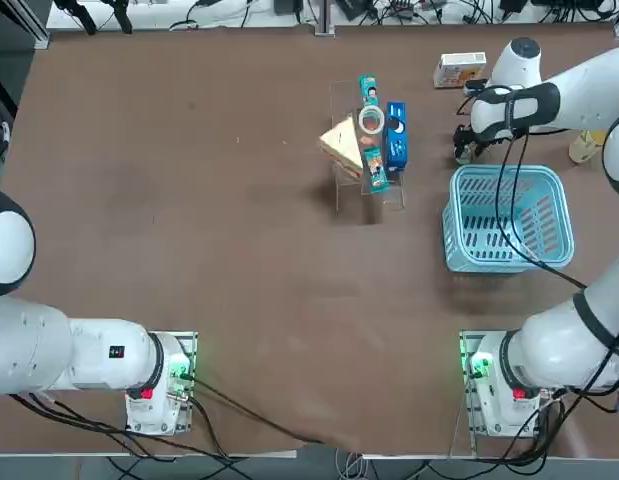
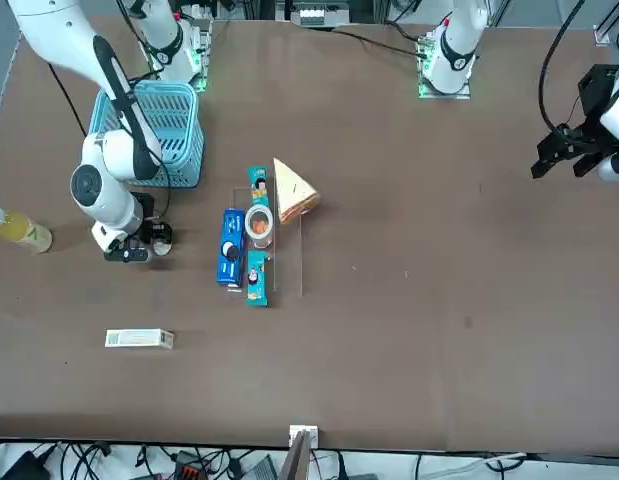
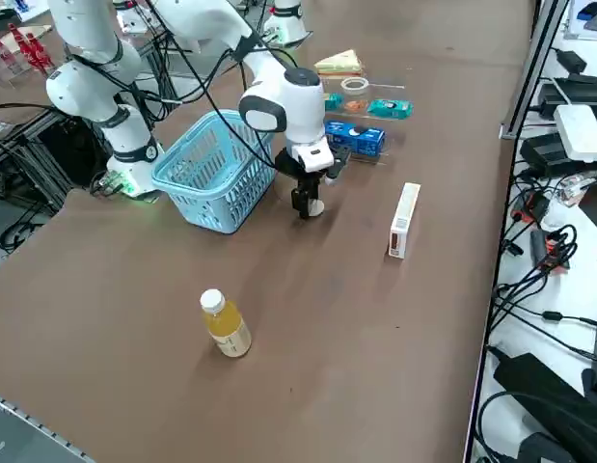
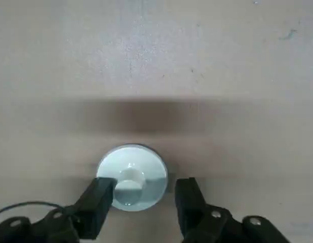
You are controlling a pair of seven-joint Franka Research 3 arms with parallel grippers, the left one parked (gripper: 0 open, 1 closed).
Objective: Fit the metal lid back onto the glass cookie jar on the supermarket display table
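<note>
Two risks we see: our right gripper (image 4: pixel 141 200) is down at the counter (image 1: pixel 189 200) beyond the blue basket (image 1: pixel 509 215), jaws partly open astride the metal lid (image 4: pixel 131 176), and an off-centre closure could skid or tip it.

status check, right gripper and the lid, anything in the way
Right gripper down at the table, fingers either side of the metal lid, not yet clamped. Lid flat on the table beside the blue basket. Nothing blocking it.
</note>
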